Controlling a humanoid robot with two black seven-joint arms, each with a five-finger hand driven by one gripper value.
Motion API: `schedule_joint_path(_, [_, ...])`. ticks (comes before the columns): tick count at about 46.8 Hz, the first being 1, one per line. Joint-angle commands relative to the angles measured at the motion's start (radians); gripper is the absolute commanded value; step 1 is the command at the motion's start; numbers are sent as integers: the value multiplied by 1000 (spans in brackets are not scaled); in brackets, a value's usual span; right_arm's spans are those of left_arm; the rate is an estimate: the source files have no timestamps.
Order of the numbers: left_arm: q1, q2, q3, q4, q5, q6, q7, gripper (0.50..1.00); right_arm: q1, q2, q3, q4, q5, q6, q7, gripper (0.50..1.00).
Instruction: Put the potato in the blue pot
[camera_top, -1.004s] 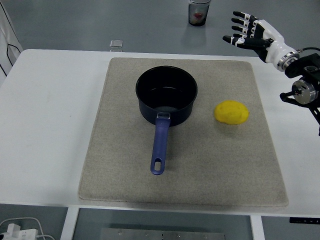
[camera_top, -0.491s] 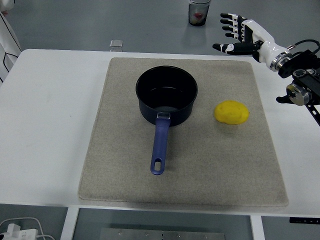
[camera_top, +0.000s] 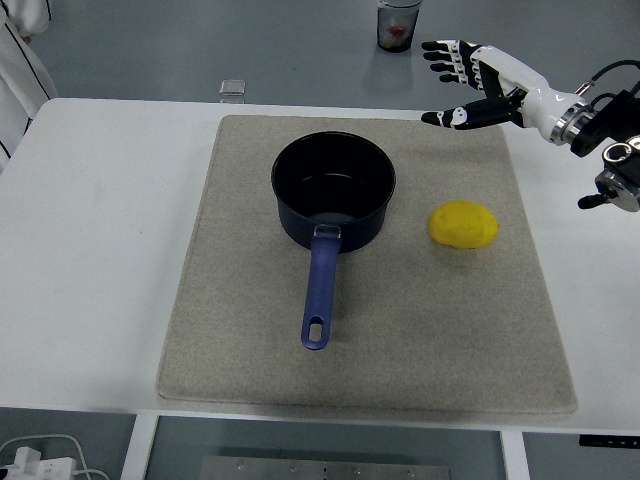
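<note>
The yellow potato (camera_top: 463, 224) lies on the grey mat (camera_top: 400, 340), to the right of the pot. The dark blue pot (camera_top: 333, 190) stands near the mat's middle, empty, with its blue handle (camera_top: 320, 295) pointing toward the near edge. My right hand (camera_top: 455, 82) comes in from the right edge and hovers above the mat's far right corner, well beyond the potato. Its fingers are spread and hold nothing. My left arm does not show.
A clear cup (camera_top: 398, 24) with something red inside stands beyond the table's far edge. A small clear box (camera_top: 232, 90) sits just beyond the white table's far edge. A white sleeve (camera_top: 20, 50) shows at the top left.
My right hand has moved left, reaching further in over the mat's far right corner. The potato and pot have not moved.
</note>
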Motion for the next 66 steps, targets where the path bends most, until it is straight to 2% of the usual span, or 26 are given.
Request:
schedule_joint_path(1, [1, 0, 0, -1, 0, 0, 0, 996, -12, -10, -10, 6, -39, 4, 2, 932])
schedule_joint_path(9, [1, 0, 0, 0, 0, 0, 0, 996, -21, -65, -58, 56, -105, 7, 6, 932])
schedule_joint_path(13, [1, 0, 0, -1, 0, 0, 0, 996, -27, -97, -72, 85, -152, 7, 32, 932])
schedule_joint_path(18, [1, 0, 0, 0, 0, 0, 0, 996, -35, -100, -76, 110, -227, 7, 62, 932])
schedule_joint_path(27, [1, 0, 0, 0, 0, 0, 0, 996, -44, -103, -108, 130, -342, 24, 75, 932])
schedule_joint_path(43, [1, 0, 0, 0, 0, 0, 0, 996, -55, -111, -150, 130, -436, 58, 75, 932])
schedule_joint_path(66, [-1, 0, 0, 0, 0, 0, 0, 996, -56, -215, -188, 148, -464, 61, 66, 932])
